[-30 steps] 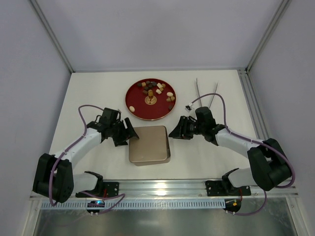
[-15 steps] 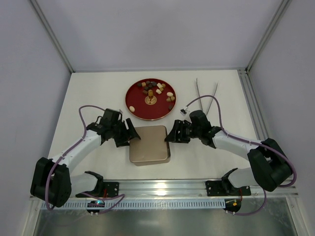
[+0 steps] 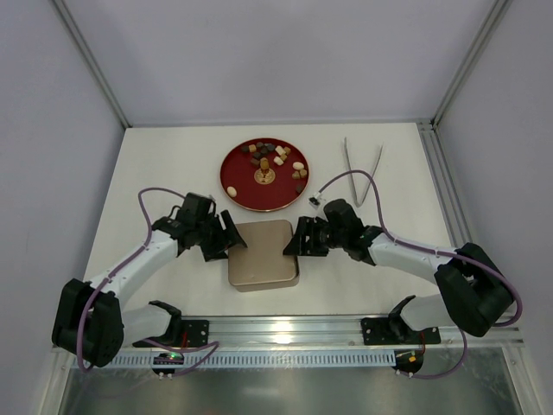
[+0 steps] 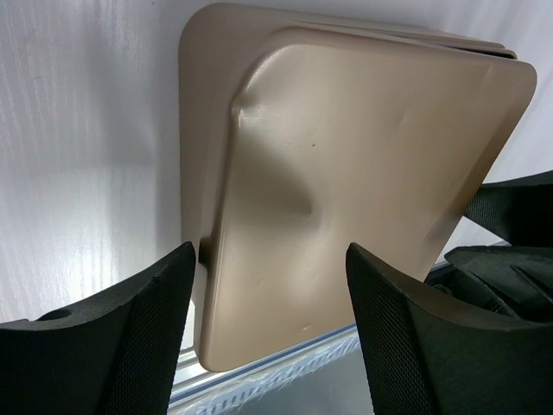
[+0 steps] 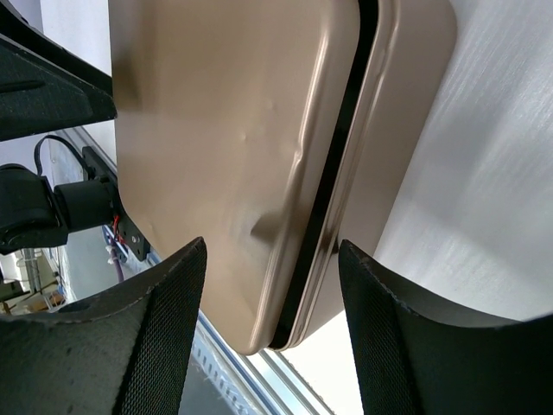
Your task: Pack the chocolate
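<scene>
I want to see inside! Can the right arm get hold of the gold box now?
Probably yes. The right gripper is open and right at the right edge of the gold box, with nothing between them. The left gripper sits at the opposite side, out of its way.

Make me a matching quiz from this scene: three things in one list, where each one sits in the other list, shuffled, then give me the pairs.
1. gold box
2. tongs
3. chocolate

A. on the red plate
B. between the left pincer and the right pincer
C. lying flat, right of that plate

Pairs: 1-B, 2-C, 3-A
</scene>
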You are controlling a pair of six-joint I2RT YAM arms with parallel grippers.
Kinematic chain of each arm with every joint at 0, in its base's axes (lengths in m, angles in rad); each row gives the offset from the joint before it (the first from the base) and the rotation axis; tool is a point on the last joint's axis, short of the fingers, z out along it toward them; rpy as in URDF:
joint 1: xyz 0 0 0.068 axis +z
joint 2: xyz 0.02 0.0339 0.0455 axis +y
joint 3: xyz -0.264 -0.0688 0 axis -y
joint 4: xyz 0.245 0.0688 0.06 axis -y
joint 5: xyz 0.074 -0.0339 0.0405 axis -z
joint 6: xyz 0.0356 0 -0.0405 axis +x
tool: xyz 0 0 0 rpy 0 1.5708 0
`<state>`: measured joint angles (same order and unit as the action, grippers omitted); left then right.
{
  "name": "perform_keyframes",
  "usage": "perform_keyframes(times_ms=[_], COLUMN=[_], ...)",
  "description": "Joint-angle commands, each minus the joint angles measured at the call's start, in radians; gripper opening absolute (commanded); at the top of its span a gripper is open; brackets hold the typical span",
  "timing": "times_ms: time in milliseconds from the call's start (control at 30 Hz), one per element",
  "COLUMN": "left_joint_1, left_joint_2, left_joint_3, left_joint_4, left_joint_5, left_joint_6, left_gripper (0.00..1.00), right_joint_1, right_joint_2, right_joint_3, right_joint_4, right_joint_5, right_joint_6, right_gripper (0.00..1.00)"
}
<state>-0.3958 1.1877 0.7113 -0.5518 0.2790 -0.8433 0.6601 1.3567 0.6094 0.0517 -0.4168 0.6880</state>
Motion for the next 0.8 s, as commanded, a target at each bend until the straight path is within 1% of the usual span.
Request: perform_keyframes(times_ms=[0,400,600,767], left_joint_1=[-0.011,-0.044,-0.06,-0.08], left_joint_2=[-0.007,0.024,0.041,0.047], left_joint_3=[0.005,0.046,0.056,0.059], left_joint_4=[-0.013,-0.028,-0.034,-0.046], left_joint_5=[-0.026,-0.058,-0.069,-0.083], left_joint_6=[-0.022,-0.042,-0.036,-0.025], left_gripper=[0.69,0.68,0.68,0.68], right_joint_1=[0.016,0.071,0.076,0.078], right_joint_2=[-0.025,-0.031,-0.034,-0.036], right_joint_3=[0.003,0.001,-0.007,-0.016], right_joint_4=[0.02,0.024,0.025,0.022], right_joint_5=[0.046,0.067,0.081,0.092], right_joint_6=[0.015,0.05,0.061,0.059], right_gripper=[0.64,0.64,0.63,0.58])
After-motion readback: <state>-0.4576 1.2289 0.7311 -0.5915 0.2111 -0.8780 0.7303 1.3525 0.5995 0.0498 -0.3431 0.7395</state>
